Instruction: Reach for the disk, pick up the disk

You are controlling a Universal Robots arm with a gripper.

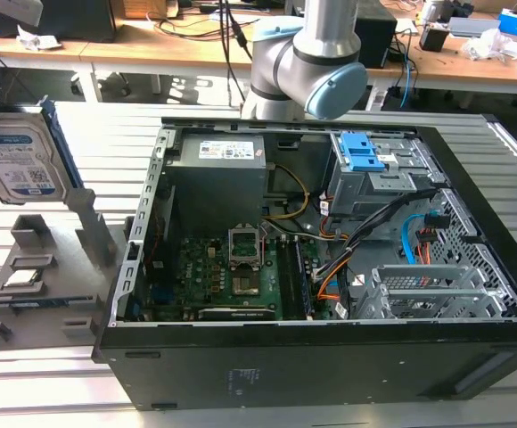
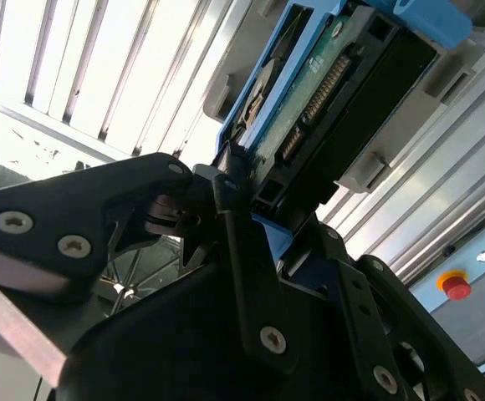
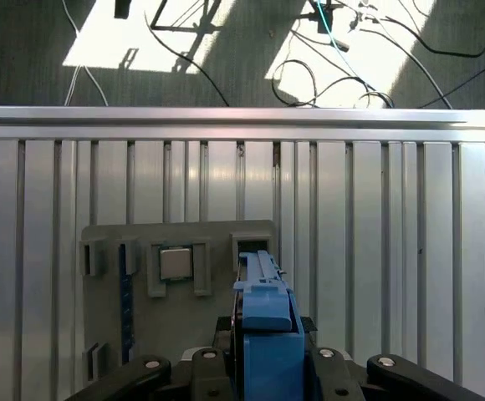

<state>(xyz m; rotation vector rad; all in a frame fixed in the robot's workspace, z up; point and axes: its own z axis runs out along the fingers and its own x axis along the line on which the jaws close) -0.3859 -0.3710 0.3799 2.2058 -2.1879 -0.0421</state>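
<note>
One disk (image 1: 22, 165), one chip (image 3: 176, 263), one case (image 1: 330, 374), one stand (image 1: 67, 303), one arm (image 1: 316, 62) and two blue latches (image 1: 358, 143) are counted.

a silver tubular arm (image 1: 328, 27) with pale blue joint caps is seen; the black tool (image 2: 251, 209) is dotted with silver screws.

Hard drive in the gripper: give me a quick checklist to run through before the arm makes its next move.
1. Grip on the disk: the gripper has fingers against both sides of it in the first wrist view. Ok.
2. Disk lifted off the grey fixture: it hangs upright above it. Ok.
3. Clearance from the fixture's upright post: it is close beside the disk in the exterior view. Cannot tell.
4. Disk apart from the computer case. Ok.
5. Processor chip lying in its fixture pocket. Ok.
</note>
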